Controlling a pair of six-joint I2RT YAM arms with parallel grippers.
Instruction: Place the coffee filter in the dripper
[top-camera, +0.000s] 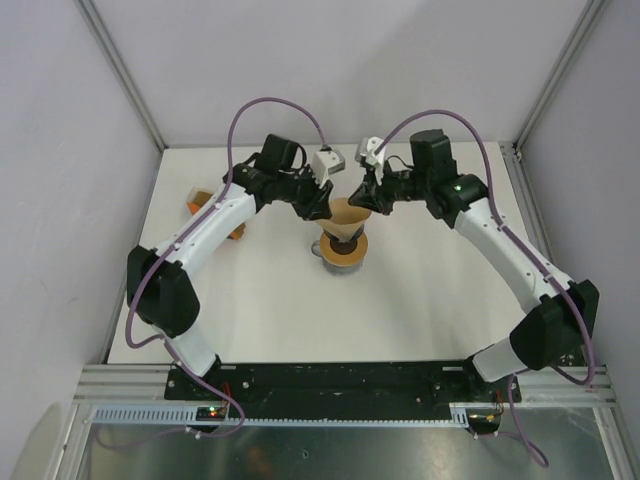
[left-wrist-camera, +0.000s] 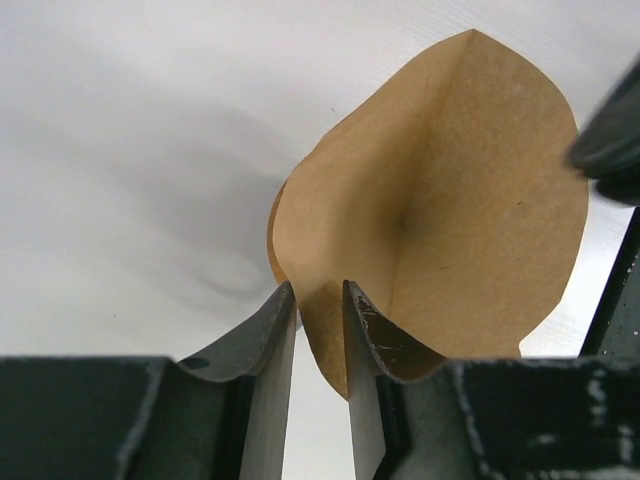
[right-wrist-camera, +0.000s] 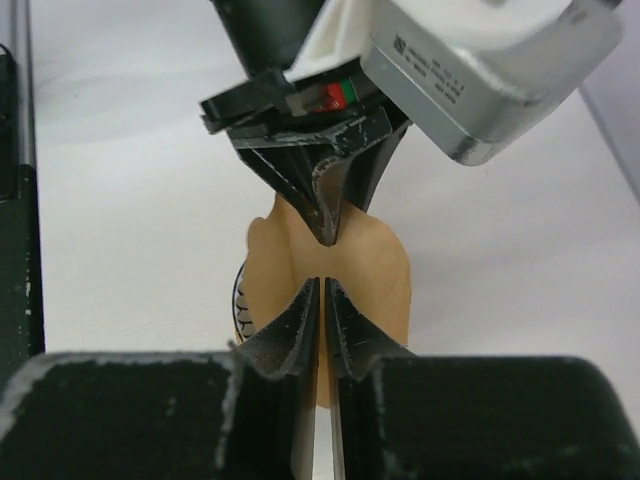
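Two grippers, left (top-camera: 322, 206) and right (top-camera: 362, 200), are both close to the rim of the filter (top-camera: 346, 218), which stands open over the ring (top-camera: 345, 254). Only the right wrist view shows the dripper (right-wrist-camera: 240, 308) ribs under it.

Left arm (top-camera: 210, 225): glossy white shell links, small dark dots along one edge, set between bulky black joint housings.
Right arm (top-camera: 505, 245): same white-and-black build; a small green light (top-camera: 458, 184) glows on one black housing.
Cables: a thin purple cable (top-camera: 265, 100) loops off the left arm and runs along its links; a matching purple cable (top-camera: 440, 111) does so on the right arm.
Wrist cameras: pale grey boxy housings, the left camera (right-wrist-camera: 480, 70) bearing a small printed white label, the right camera (top-camera: 371, 150) plain.
Left fingers (left-wrist-camera: 275, 340): matt black, curved and tapering, tips scuffed pale.
Right fingers (right-wrist-camera: 295, 330): matt black, same taper, inner edges worn grey.
Base: flat black base plate (top-camera: 330, 380) under both arms.
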